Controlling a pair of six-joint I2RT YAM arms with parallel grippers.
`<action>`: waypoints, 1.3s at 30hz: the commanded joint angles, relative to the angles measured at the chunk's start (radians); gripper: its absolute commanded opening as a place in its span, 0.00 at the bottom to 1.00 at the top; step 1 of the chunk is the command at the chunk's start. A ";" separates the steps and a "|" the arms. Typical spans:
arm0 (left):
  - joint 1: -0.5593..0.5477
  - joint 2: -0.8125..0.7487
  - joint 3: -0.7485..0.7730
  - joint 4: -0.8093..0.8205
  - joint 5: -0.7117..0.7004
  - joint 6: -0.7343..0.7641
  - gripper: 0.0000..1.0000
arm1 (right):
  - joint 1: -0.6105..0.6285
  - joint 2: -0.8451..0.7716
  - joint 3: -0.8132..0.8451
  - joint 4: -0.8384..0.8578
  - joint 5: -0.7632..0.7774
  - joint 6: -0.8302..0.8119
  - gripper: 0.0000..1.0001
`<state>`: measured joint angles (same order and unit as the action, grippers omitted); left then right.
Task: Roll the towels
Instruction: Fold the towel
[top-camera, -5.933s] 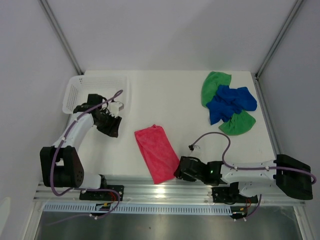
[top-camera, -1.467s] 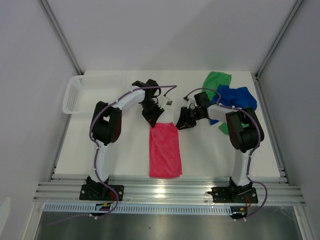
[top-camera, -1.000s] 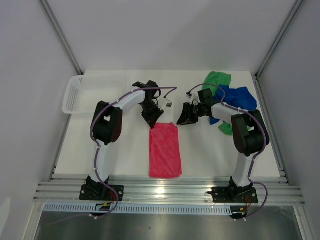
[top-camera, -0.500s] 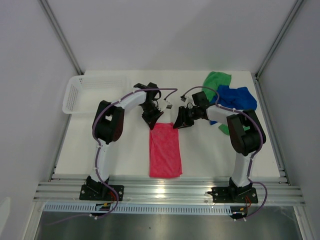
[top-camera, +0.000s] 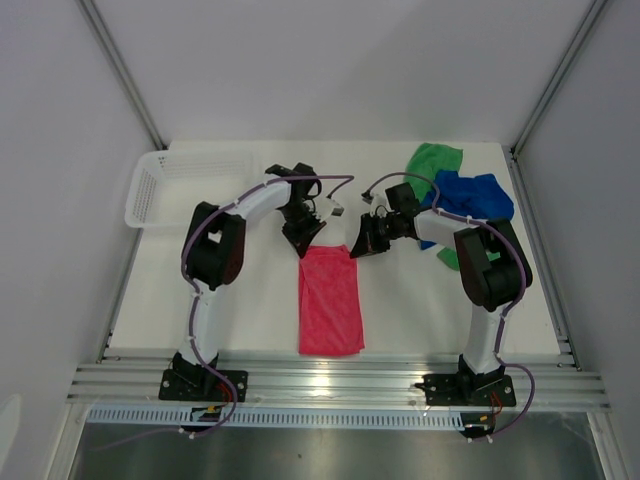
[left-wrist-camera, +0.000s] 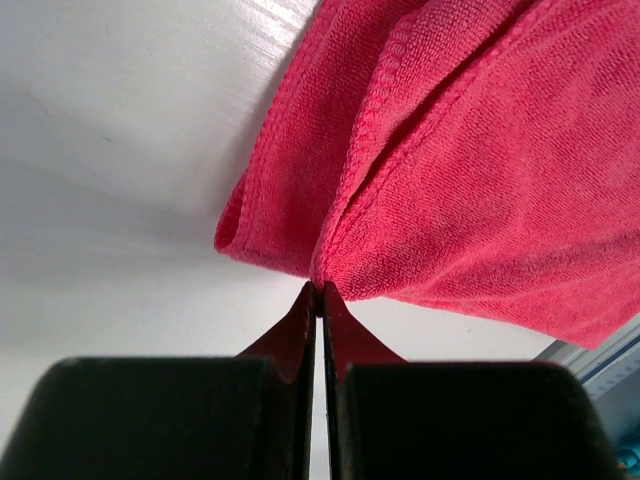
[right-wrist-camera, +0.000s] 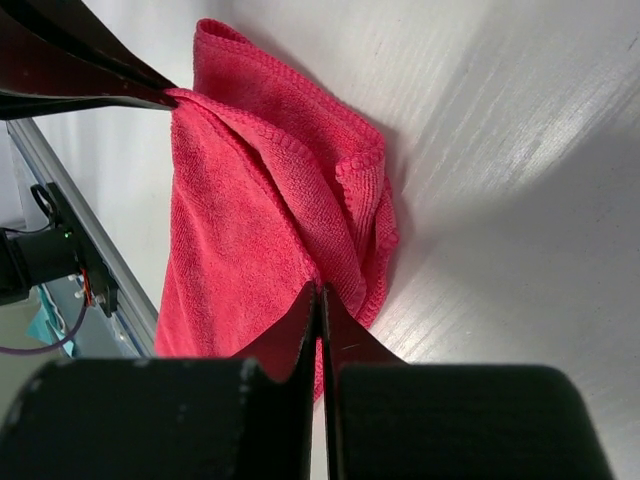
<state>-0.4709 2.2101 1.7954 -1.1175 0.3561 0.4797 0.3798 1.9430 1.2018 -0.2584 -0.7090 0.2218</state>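
The pink-red towel (top-camera: 331, 300) lies lengthwise on the white table (top-camera: 250, 300), between pale walls (top-camera: 330, 70), right of the white mesh basket (top-camera: 160, 185); the blue towel (top-camera: 470, 195) and green towel (top-camera: 432, 160) are heaped farther right. Its two far corners are pinched, one between the closed jaws of the left gripper (left-wrist-camera: 320, 295), the other in the right gripper (right-wrist-camera: 318, 290). Earlier it lay slanted, the left gripper by the basket.
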 joint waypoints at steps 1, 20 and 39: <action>0.000 -0.082 0.045 -0.034 -0.020 0.000 0.01 | -0.005 -0.049 0.036 0.004 -0.027 -0.038 0.00; 0.014 -0.059 0.081 0.015 -0.094 0.022 0.09 | -0.022 0.023 0.079 0.128 -0.032 0.060 0.00; 0.005 -0.012 0.139 0.032 -0.060 0.128 0.41 | -0.038 0.117 0.131 0.146 -0.012 0.076 0.00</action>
<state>-0.4595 2.1883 1.8744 -1.0832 0.2684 0.5434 0.3481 2.0430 1.2896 -0.1287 -0.7376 0.3126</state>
